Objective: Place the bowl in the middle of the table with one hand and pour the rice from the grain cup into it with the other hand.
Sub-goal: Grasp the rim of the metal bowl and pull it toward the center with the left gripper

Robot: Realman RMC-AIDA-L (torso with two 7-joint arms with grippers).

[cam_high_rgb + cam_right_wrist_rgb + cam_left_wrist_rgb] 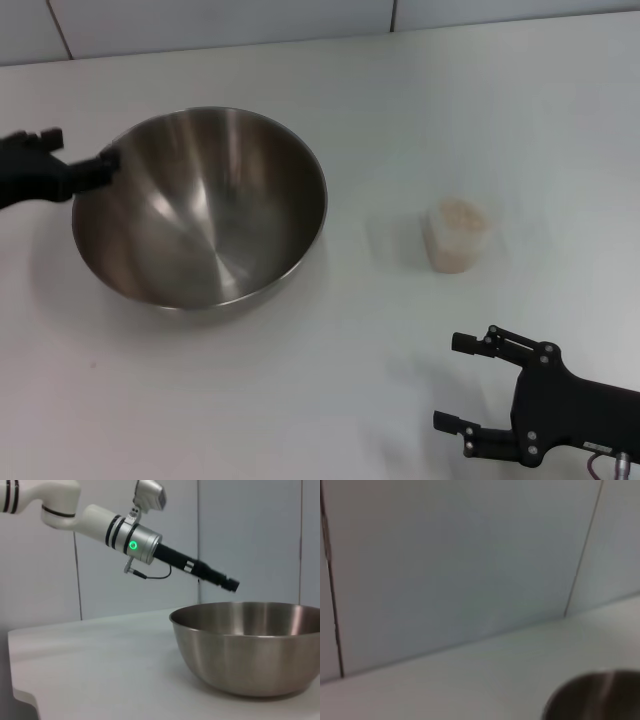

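Note:
The steel bowl (pixel 200 205) stands left of the table's (pixel 340 380) middle; it also fills the lower right of the right wrist view, bowl (pixel 250 645), and a sliver of bowl (pixel 600 695) shows in the left wrist view. At its left rim is my left gripper (pixel 85 148), open, one fingertip (pixel 110 160) at the rim. From the right wrist view that gripper (pixel 230 584) hangs just above the rim. The clear grain cup (pixel 457 238) stands upright to the bowl's right, full of rice (pixel 460 212). Nearer the front edge, my right gripper (pixel 452 382) is open and holds nothing.
A tiled wall (pixel 220 20) runs along the table's far edge. The left arm (pixel 100 522) reaches in over the table from the left side. Bare tabletop lies between the bowl and the cup.

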